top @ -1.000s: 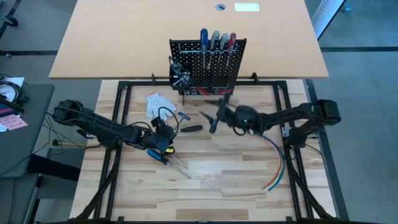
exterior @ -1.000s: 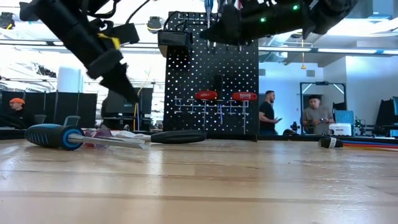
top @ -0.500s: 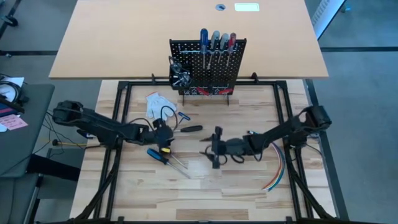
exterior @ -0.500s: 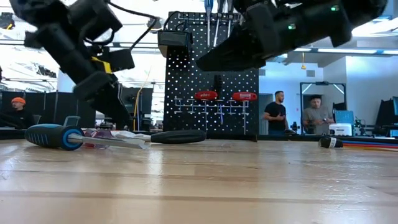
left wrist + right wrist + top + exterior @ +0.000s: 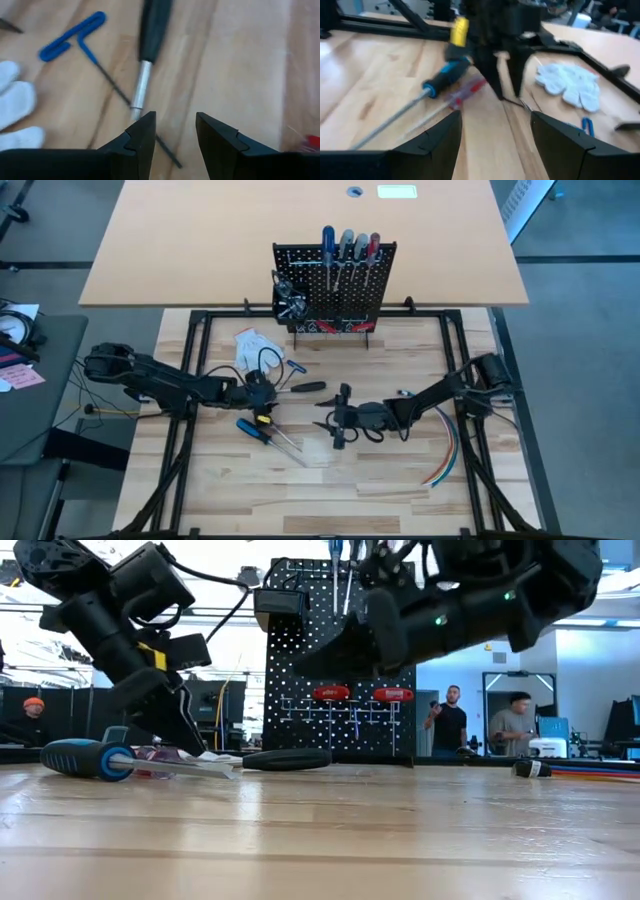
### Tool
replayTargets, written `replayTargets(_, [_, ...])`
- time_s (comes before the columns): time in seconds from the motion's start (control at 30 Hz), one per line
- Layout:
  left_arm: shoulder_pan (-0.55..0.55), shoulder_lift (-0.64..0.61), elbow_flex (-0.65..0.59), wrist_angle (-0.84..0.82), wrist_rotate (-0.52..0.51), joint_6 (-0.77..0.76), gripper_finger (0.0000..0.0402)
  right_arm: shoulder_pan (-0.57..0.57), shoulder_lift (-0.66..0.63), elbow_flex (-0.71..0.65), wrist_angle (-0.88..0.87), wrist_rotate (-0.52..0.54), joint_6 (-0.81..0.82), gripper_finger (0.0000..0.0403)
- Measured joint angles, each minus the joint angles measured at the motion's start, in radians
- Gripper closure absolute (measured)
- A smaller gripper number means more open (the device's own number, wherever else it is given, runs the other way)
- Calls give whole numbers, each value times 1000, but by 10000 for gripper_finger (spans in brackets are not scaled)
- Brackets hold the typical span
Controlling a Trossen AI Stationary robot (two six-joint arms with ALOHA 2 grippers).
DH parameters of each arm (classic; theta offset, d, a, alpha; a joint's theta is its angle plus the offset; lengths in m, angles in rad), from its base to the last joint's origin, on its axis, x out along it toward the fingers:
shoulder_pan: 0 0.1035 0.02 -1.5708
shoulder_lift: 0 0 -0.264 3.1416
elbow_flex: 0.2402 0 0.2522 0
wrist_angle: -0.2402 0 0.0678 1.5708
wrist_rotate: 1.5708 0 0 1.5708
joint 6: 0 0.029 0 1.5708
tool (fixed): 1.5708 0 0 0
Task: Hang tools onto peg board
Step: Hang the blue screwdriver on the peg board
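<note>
The peg board (image 5: 334, 287) stands upright at the upper centre of the high view, at the far edge of the wooden tabletop (image 5: 380, 470), with four screwdrivers (image 5: 349, 250) hung along its top and red T-handle keys (image 5: 361, 694) on its lower pegs.

The left hand (image 5: 262, 392) sits left of centre, its fingers (image 5: 141, 140) slightly parted and holding nothing, tips poised just over the metal shaft of a black-handled screwdriver (image 5: 148, 47) that lies on the wood. A blue T-handle key (image 5: 80, 39) lies beside that tool, its thin stem crossing under the shaft, and white gloves (image 5: 256, 346) rest near them.

A blue-and-black-handled screwdriver (image 5: 254, 430) and a red-handled one (image 5: 465, 93) lie side by side below the left hand.

The right hand (image 5: 340, 418) hovers at the frame's centre, fingers (image 5: 563, 145) spread wide and empty. Coloured wires (image 5: 449, 445) trail at lower right.
</note>
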Motion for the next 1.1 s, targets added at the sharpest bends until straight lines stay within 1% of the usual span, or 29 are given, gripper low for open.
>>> replayTargets(0.17, [-3, 0, 1, -15, 84, 30, 265, -19, -1, 0, 2, -1, 17, 159])
replayTargets(0.23, [-31, -7, 13, -116, 107, 46, 265, -19, -1, 0, -2, -1, 17, 159])
replayTargets(0.27, [-55, -13, 26, -193, 84, 26, 265, -19, -1, 0, -1, -1, 17, 159])
replayTargets(0.3, [-83, -18, 38, -264, 35, -12, 265, -19, -1, 0, 0, -1, 17, 159])
replayTargets(0.37, [-139, -33, 53, -340, -56, -65, 265, -19, -1, 0, -2, -1, 17, 159])
replayTargets(0.43, [-196, -56, 53, -327, -86, -76, 265, -18, -1, 0, -3, -1, 17, 159])
replayTargets(0.5, [-251, -73, 52, -299, -69, -76, 265, -19, -1, 0, -3, -1, 22, 159])
replayTargets(0.7, [-385, -98, 50, -286, -71, -123, 265, -21, -1, 0, -5, -2, 24, 159])
replayTargets(0.9, [-443, -95, 50, -300, -71, -160, 265, -21, -1, 0, -3, -2, 27, 159])
replayTargets(1.03, [-476, -120, 50, -305, -67, -197, 265, -21, -1, 0, -3, -8, 27, 159])
replayTargets(1.1, [-495, -128, 50, -315, -51, -235, 265, -21, -1, 1, -2, -81, 27, 159])
